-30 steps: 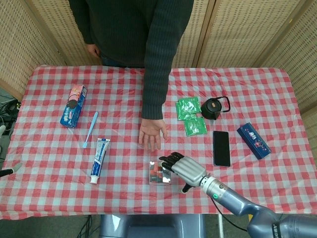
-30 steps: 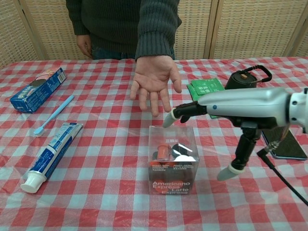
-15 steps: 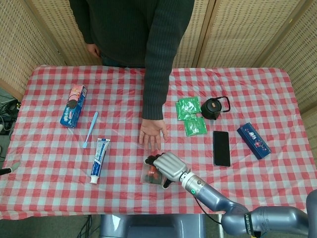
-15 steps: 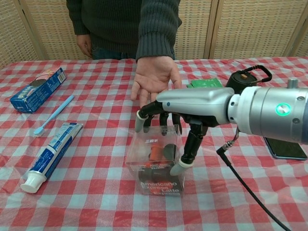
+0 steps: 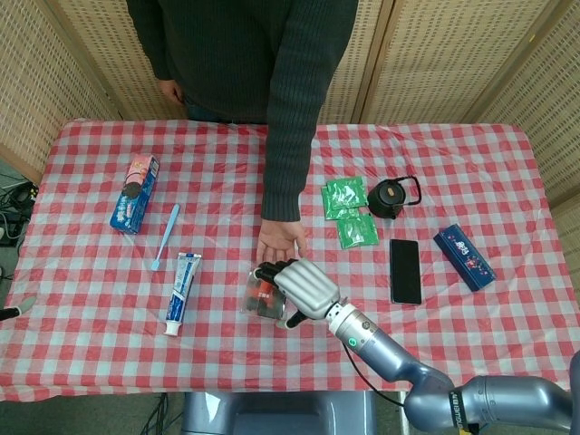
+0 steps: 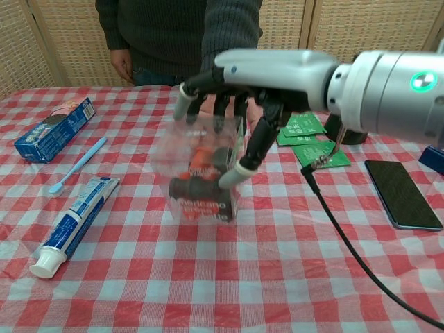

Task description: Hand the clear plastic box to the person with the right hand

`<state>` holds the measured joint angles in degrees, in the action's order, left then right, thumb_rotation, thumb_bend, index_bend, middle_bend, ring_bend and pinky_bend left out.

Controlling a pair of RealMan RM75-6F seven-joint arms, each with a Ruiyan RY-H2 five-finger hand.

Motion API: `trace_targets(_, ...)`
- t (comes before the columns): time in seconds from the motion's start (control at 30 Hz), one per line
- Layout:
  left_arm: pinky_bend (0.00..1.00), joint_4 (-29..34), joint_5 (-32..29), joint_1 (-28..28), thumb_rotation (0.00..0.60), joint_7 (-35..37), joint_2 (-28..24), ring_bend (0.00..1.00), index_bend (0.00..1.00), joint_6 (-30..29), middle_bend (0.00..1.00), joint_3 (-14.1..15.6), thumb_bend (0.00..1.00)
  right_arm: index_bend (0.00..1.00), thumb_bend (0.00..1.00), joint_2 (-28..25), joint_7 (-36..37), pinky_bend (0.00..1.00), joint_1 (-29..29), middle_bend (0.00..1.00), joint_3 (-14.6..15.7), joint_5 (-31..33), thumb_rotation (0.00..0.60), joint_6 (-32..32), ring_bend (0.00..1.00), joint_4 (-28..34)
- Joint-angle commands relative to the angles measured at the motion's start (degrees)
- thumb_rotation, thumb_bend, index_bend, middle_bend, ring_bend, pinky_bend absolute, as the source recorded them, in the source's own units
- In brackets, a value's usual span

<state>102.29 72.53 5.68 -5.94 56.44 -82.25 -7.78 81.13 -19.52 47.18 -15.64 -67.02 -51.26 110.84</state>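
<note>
Far to the left of the right hand (image 6: 236, 118) lie a blue snack box (image 5: 135, 193), a toothbrush (image 5: 165, 236) and a toothpaste tube (image 5: 182, 293), all flat on the cloth and well apart from the work; judged to be bystanders, not part of the task.

The right hand grips the clear plastic box (image 6: 201, 170), fingers wrapped over its top and far face, thumb under its near side. The box is tilted and off the cloth in the chest view. It sits just short of the person's open hand (image 5: 280, 241), which waits palm up directly beyond it; judged to be mid-transfer, with the box carried toward the waiting palm.

To the right of the hand lie green sachets (image 5: 348, 213), a small black kettle (image 5: 391, 197), a phone (image 5: 405, 270) and a dark blue box (image 5: 463, 256).

The left hand is not visible in either view.

The surface is a table with a red-and-white checked cloth (image 5: 82, 344). Woven screens (image 5: 453, 54) stand behind the person.
</note>
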Motion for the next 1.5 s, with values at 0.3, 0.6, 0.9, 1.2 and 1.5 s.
trace_targets(0.3, 0.0, 0.1, 0.1, 0.1, 0.6, 0.2, -0.1, 0.0, 0.0, 0.1, 0.0, 0.1, 0.0, 0.49, 0.35, -4.9, 1.5, 0.64, 3.6, 0.61, -8.8, 6.9, 0.6, -2.5, 0.63, 0.2)
trace_targets(0.6, 0.0, -0.1, -0.2, 0.0, 0.6, 1.2, -0.5, 0.0, 0.0, 0.1, 0.0, 0.0, 0.0, 0.42, 0.24, -3.1, 2.5, 0.57, 4.8, 0.55, -6.2, 8.9, 0.6, -2.5, 0.59, -3.3)
trace_targets(0.9, 0.0, -0.1, 0.1, -0.1, 0.6, 1.6, -0.6, 0.0, 0.0, -0.2, 0.0, 0.2, 0.0, 0.0, 0.0, -8.8, 1.8, 0.0, 5.9, 0.0, -6.5, 12.7, 0.6, -0.7, 0.0, 1.1)
trace_targets(1.2, 0.0, 0.0, 1.0, -0.3, 0.6, 1.9, -0.8, 0.0, 0.0, -0.8, 0.0, 0.4, 0.0, 0.0, 0.0, -22.5, 4.7, 0.0, 1.3, 0.0, -8.7, 11.0, 0.6, -2.7, 0.0, 8.5)
trace_targets(1.5, 0.0, 1.0, 4.8, -1.6, 0.6, 2.0, -0.9, 0.0, 0.0, -3.5, 0.0, 1.7, 0.0, 0.0, 0.0, -36.8, 16.2, 0.0, -13.7, 0.0, -1.5, -3.2, 0.6, -6.0, 0.0, 4.5)
